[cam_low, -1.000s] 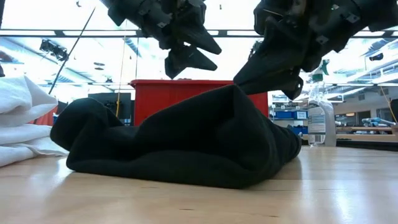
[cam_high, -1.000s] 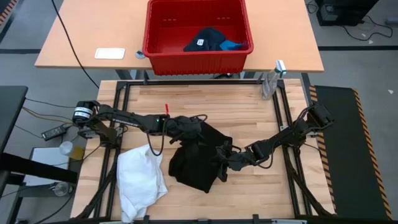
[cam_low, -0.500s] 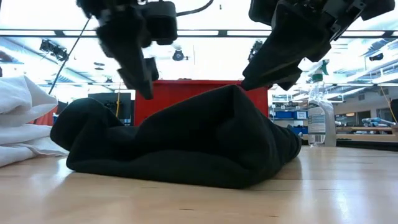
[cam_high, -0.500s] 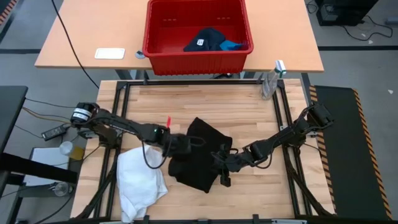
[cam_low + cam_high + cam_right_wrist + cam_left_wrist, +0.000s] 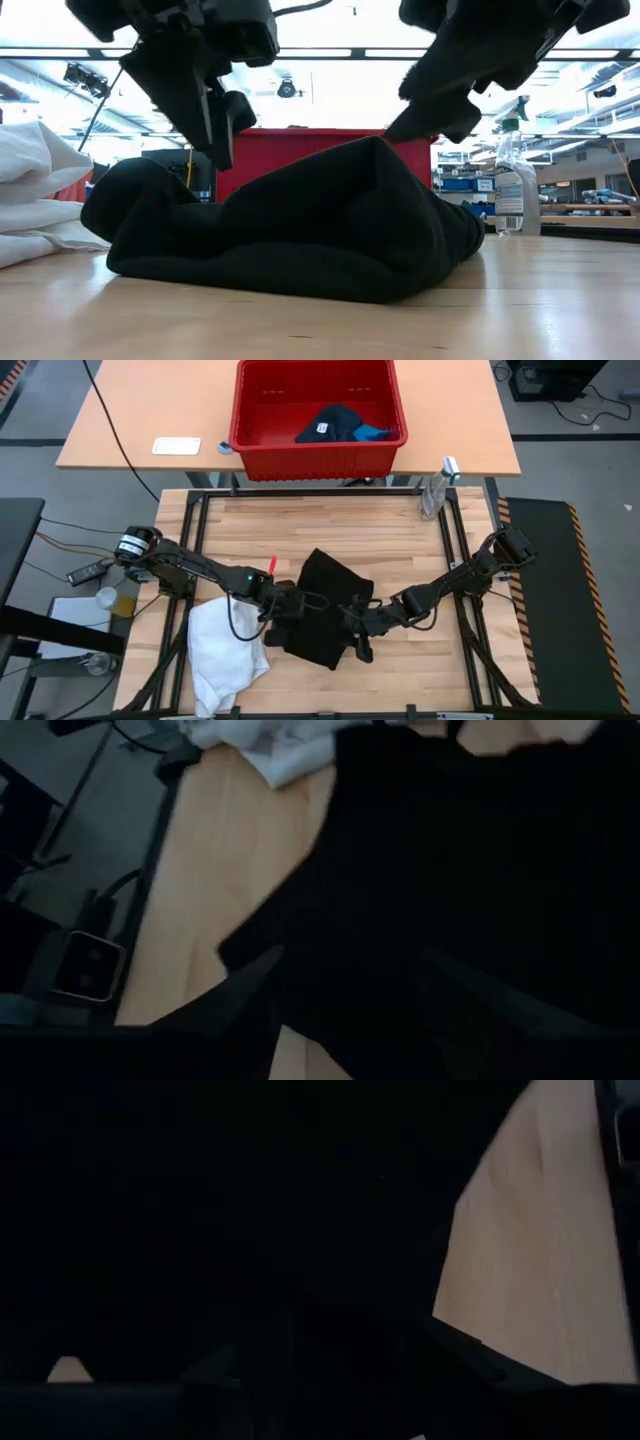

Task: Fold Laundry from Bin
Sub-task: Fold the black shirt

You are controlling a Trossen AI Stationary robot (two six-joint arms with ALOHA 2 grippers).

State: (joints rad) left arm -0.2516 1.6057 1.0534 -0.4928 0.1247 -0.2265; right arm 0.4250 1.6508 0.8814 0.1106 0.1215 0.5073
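wooden table (image 5: 330, 525) carrying the work, with a second tan table (image 5: 130, 430) beyond its far edge. red bin (image 5: 318, 448) on that far table, holding a dark navy garment (image 5: 330, 422) with a white tag and a small bright blue garment (image 5: 374, 432) against the bin's right wall. black garment (image 5: 322, 608) bunched up near the middle of the wooden table, toward the front edge. white garment (image 5: 228, 645) heaped near the front left corner, just beside the black one. left gripper (image 5: 283, 608) low over the black garment's left edge, fingers parted, nothing visibly clamped. right gripper (image 5: 358, 640) at the black garment's right front edge, fingers apart in the right wrist view, cloth beneath, no grip visible. spray bottle (image 5: 432, 495) upright at the far right corner.
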